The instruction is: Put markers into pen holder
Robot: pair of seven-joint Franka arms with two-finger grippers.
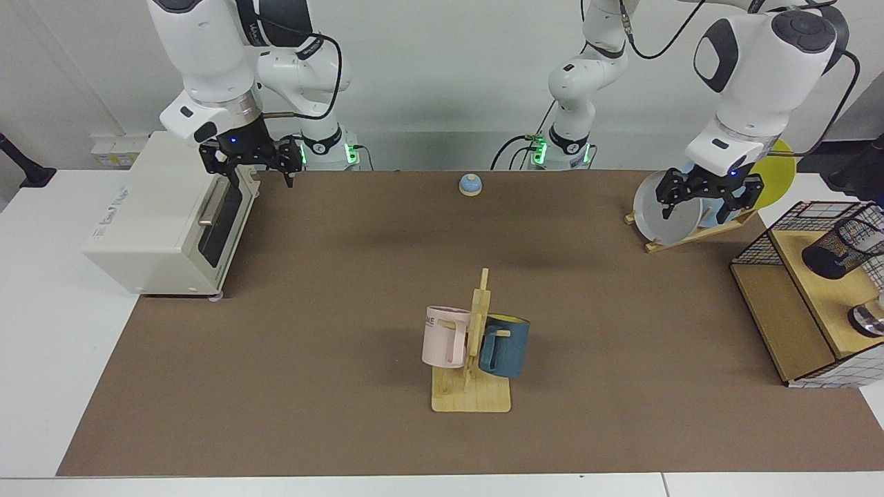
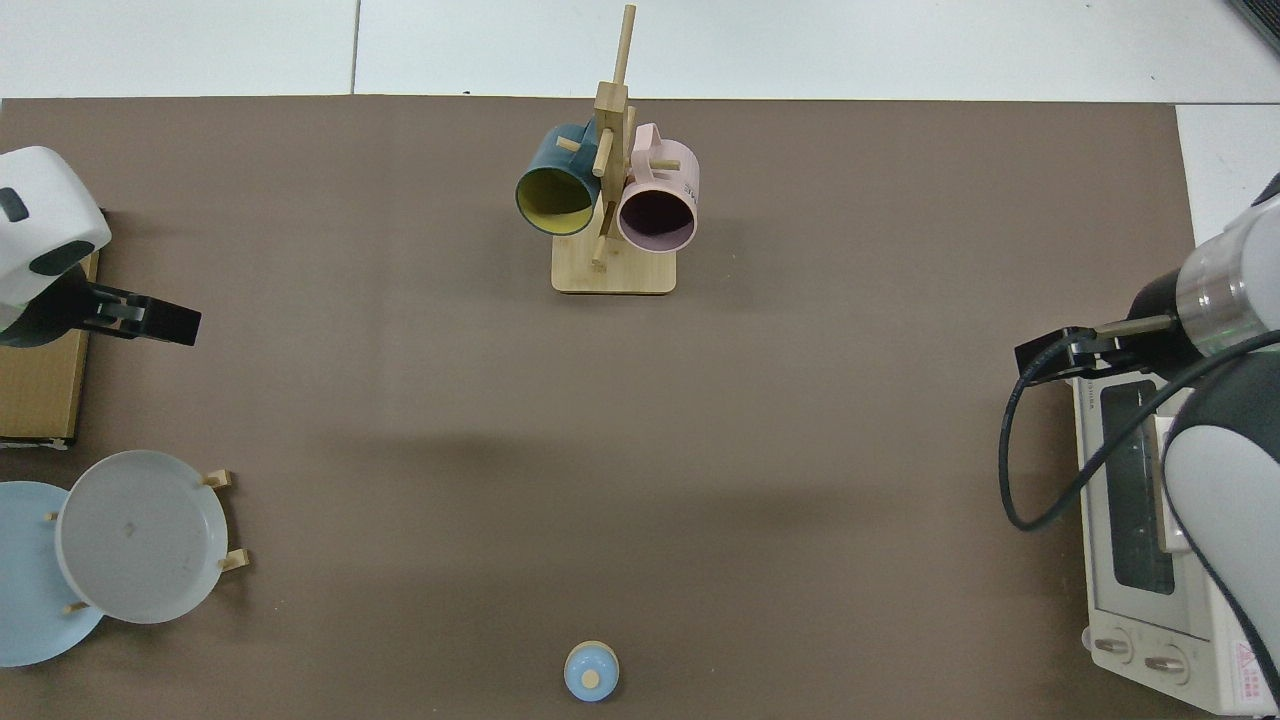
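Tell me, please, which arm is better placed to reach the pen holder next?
The left. Its gripper hangs by the plate rack, near the pen holder; the right gripper waits by the toaster oven across the table.
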